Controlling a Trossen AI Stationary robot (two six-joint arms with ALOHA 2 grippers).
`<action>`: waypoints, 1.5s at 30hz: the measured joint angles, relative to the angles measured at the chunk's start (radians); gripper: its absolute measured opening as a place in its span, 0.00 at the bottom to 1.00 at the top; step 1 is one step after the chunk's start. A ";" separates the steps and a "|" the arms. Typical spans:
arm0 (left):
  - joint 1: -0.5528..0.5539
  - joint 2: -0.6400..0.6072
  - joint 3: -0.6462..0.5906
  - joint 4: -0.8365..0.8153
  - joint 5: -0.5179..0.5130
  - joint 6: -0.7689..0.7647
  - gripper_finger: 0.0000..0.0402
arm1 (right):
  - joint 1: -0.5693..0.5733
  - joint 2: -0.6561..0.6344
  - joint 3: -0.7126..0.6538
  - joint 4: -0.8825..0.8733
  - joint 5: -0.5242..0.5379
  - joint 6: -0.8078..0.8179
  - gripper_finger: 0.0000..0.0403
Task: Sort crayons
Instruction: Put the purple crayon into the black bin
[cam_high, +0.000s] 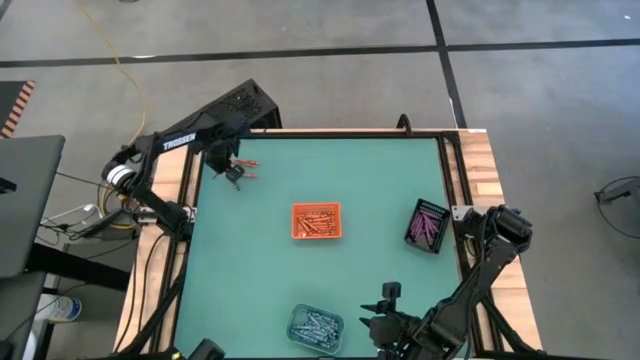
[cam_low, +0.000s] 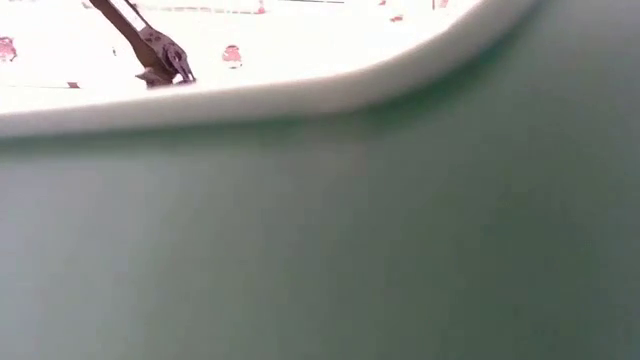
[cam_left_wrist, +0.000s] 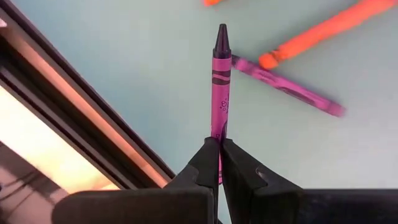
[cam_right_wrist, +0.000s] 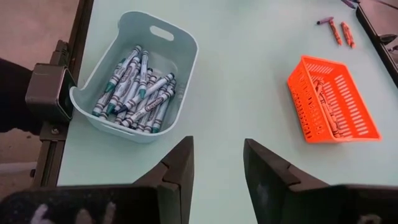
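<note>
On the left I have the left gripper (cam_high: 236, 172) near the table's far left corner, its jaws pinched tight on a purple crayon (cam_left_wrist: 220, 93). In the left wrist view that crayon runs straight out from between the fingers (cam_left_wrist: 205, 165), long axis in line with them, dark tip pointing away from the wrist. It is gripped at its blunt end, and the green mat (cam_high: 260, 260) lies beyond it. Just past it lie loose crayons on the mat: another purple one (cam_left_wrist: 286, 87) lying at a slant, and an orange one (cam_left_wrist: 323, 31) slanted the other way, its end close to the purple one's end.

Moving right, the orange basket (cam_high: 316, 221) sits mid-table with orange crayons lying in it, mostly lengthwise. Nearer the front edge, the pale blue bin (cam_right_wrist: 140, 78) holds a heap of blue-grey crayons (cam_right_wrist: 140, 96), roughly parallel along the bin's length. Further right, a dark tray (cam_high: 427, 226) near the right edge holds purple crayons.

The right gripper (cam_right_wrist: 217, 168) hangs over the front of the mat beside the blue bin, jaws spread apart with nothing between them.
</note>
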 joint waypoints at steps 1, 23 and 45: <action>-0.007 -0.019 0.000 -0.004 0.011 0.002 0.00 | 0.000 0.000 0.000 0.002 0.000 -0.006 0.33; -0.430 -0.201 0.000 0.067 0.121 -0.056 0.00 | -0.042 0.000 0.000 -0.002 0.000 -0.017 0.33; -0.825 -0.200 0.043 0.218 0.142 -0.150 0.00 | -0.194 0.001 -0.176 0.030 0.025 0.170 0.33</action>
